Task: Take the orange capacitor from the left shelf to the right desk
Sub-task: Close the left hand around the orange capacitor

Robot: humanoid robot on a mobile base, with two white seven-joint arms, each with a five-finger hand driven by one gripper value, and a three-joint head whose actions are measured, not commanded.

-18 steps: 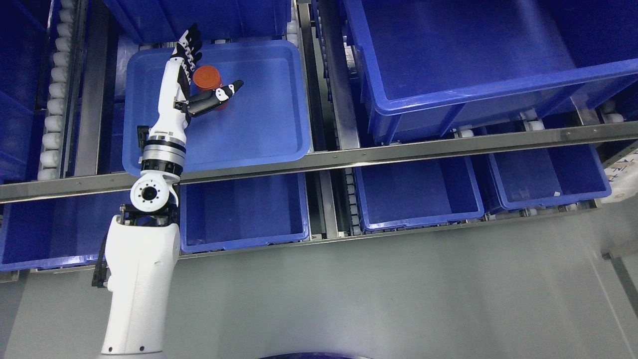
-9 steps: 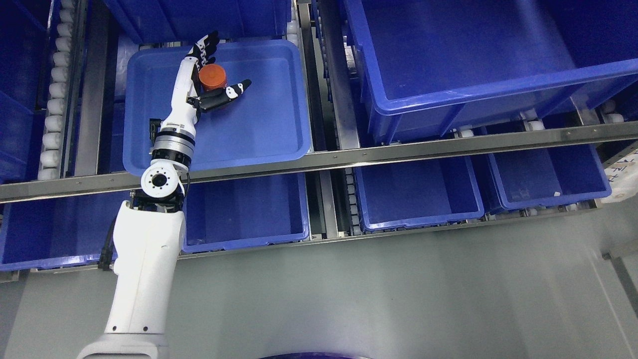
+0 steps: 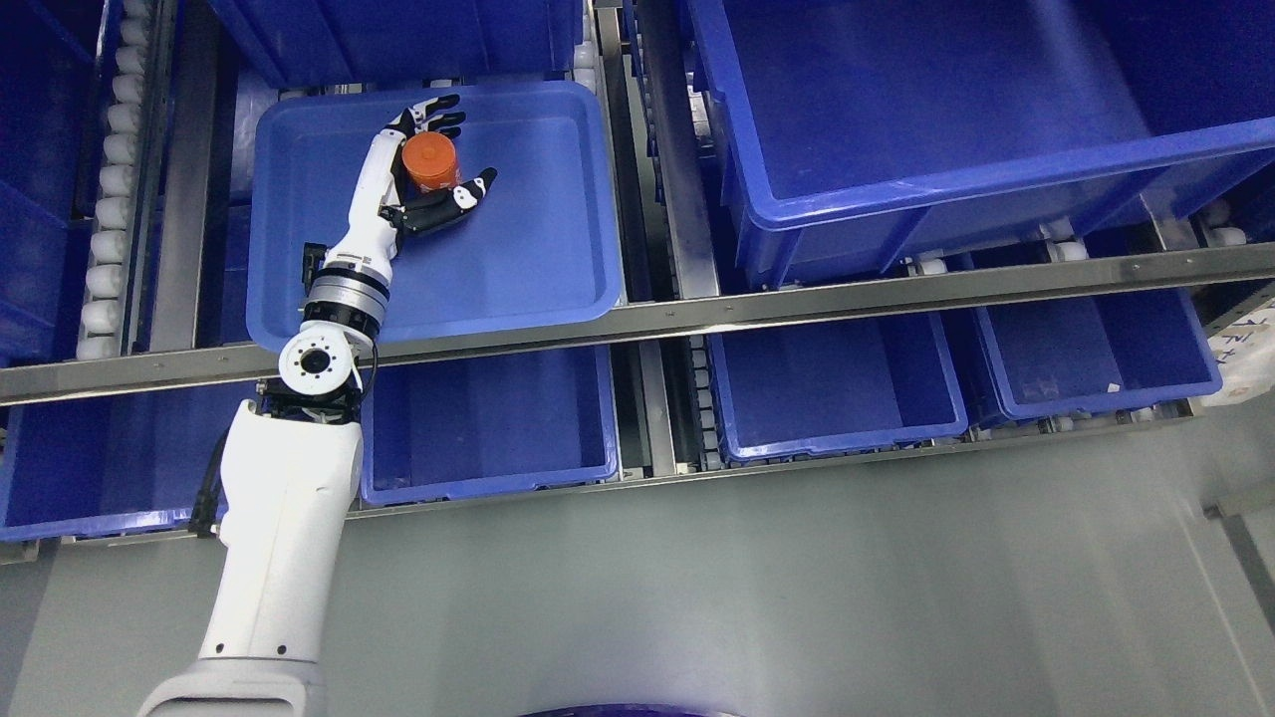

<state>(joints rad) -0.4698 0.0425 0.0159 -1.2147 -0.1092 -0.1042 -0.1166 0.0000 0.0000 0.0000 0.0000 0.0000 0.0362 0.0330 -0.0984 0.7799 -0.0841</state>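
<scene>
Left hand (image 3: 430,164) reaches into the shallow blue tray (image 3: 538,269) on the shelf, arm coming up from the lower left. Fingers (image 3: 438,112) curve over the far side of the orange capacitor (image 3: 429,164); thumb (image 3: 460,194) stretches across the near side. Capacitor sits in the cup between them, upright, its flat orange top facing the camera. Cannot tell whether the pads actually press on its wall, so the hand reads as wrapping around the capacitor rather than clamped on it. Whether its base is on the tray floor is hidden by the palm. Right hand not in view

Around the hand: tray back wall just beyond the fingertips, bare tray floor to the right of the thumb, steel shelf rail (image 3: 797,299) near the wrist on the robot's side, a larger blue bin (image 3: 946,149) well apart to the right, more blue bins (image 3: 837,388) on the level below the rail

Judgement: closing stage of the grasp, lift and carry to the right desk not yet done

Risks from here:
- capacitor is a smooth cylinder; thumb looks low and angled, so uneven closing could tip it or squeeze it out sideways onto the tray floor
- fingertips close to the back wall; a lift with any forward drift could catch the rim
- withdrawing towards the robot, the wrist has to clear the rail; a knock there on a loose grasp could drop the capacitor into a lower bin
</scene>
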